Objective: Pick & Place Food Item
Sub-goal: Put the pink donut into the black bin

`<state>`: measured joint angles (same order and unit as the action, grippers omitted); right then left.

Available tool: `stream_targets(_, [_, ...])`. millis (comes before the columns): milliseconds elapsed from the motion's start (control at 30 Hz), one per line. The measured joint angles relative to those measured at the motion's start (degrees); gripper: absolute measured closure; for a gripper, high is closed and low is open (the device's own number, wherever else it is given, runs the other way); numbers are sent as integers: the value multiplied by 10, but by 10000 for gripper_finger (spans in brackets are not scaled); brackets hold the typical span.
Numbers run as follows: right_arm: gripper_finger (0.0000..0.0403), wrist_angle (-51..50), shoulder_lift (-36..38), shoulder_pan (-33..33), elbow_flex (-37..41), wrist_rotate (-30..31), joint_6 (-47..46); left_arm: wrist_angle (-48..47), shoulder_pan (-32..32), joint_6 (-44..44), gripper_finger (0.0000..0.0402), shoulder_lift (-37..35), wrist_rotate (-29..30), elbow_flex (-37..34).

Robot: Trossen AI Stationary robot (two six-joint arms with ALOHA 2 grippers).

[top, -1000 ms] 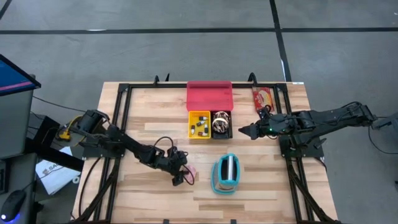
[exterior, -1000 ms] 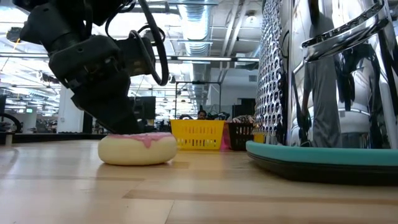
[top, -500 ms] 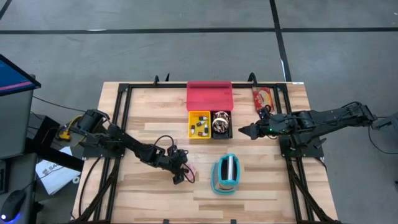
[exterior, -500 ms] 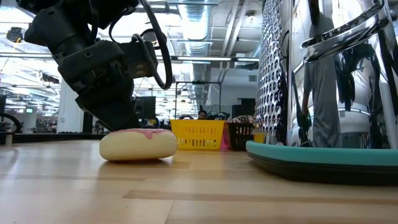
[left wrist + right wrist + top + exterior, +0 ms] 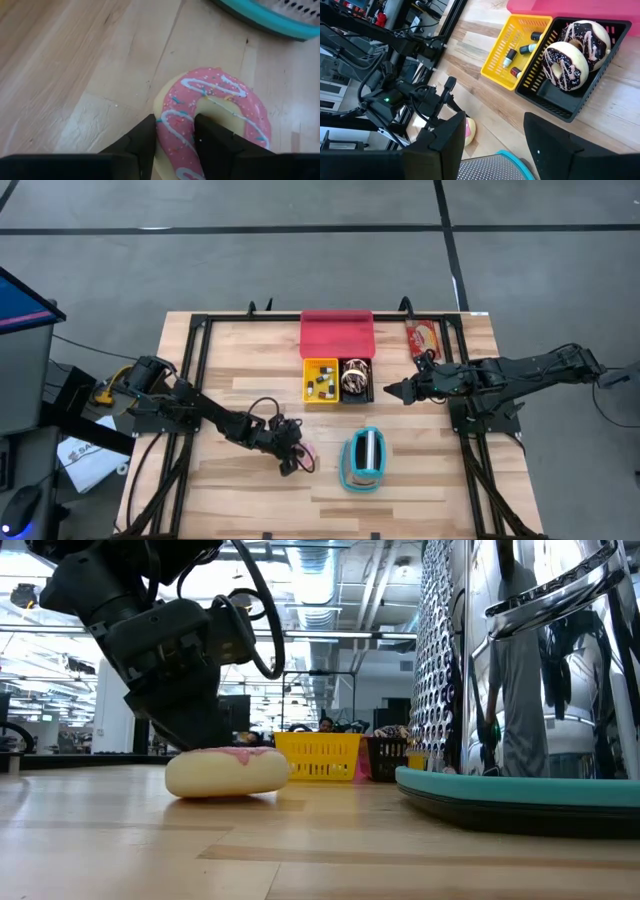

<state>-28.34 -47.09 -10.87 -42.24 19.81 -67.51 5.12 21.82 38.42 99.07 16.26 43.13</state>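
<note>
A pink-iced doughnut (image 5: 220, 105) with blue stripes is held tilted just off the wooden table (image 5: 240, 490), left of a teal tray (image 5: 363, 459). It also shows in the high view (image 5: 307, 454) and the low view (image 5: 228, 772). My left gripper (image 5: 176, 122) slants down onto its near part and is shut on the ring. My right gripper (image 5: 388, 392) hangs open in the air beside the black basket (image 5: 356, 379), holding nothing. My left gripper pinches the doughnut's ring wall (image 5: 175, 142) on the side toward the arm. One finger (image 5: 212, 137) is in the hole and the other finger (image 5: 142, 137) is against the outer rim. The fingers slant down from the table's left. The doughnut's underside is slightly off the table.
A metal grater stands on the teal tray (image 5: 520, 795), close to the doughnut's right. At the far middle are a yellow basket (image 5: 321, 380) of small bottles, the black basket with two chocolate doughnuts (image 5: 570, 55), and a red box (image 5: 337, 333). A packet (image 5: 424, 338) lies far right.
My left gripper has shut its fingers on the doughnut's ring while staying in place. The doughnut has slid a little toward the teal tray and has begun to lift off the table.
</note>
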Motion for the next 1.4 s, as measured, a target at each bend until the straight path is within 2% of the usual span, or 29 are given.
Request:
stream_targets(400, [210, -4, 0, 0, 0, 0, 2, 17, 0, 9, 282, -15, 30, 7])
stream_targets(633, [210, -13, 0, 0, 0, 0, 1, -4, -16, -53, 282, -41, 80, 53])
stream_targets(867, [210, -13, 0, 0, 0, 6, 0, -67, -120, -182, 284, -62, 102, 121])
stream_targets(1100, [210, -13, 0, 0, 0, 15, -16, -62, -235, -326, 284, -48, 47, 160])
stream_targets(1167, [210, -12, 0, 0, 0, 30, -22, -42, -252, -351, 284, -37, 26, 165])
stream_targets(1400, [210, -8, 3, 0, 0, 60, -37, 13, -263, -394, 284, 32, 22, 191])
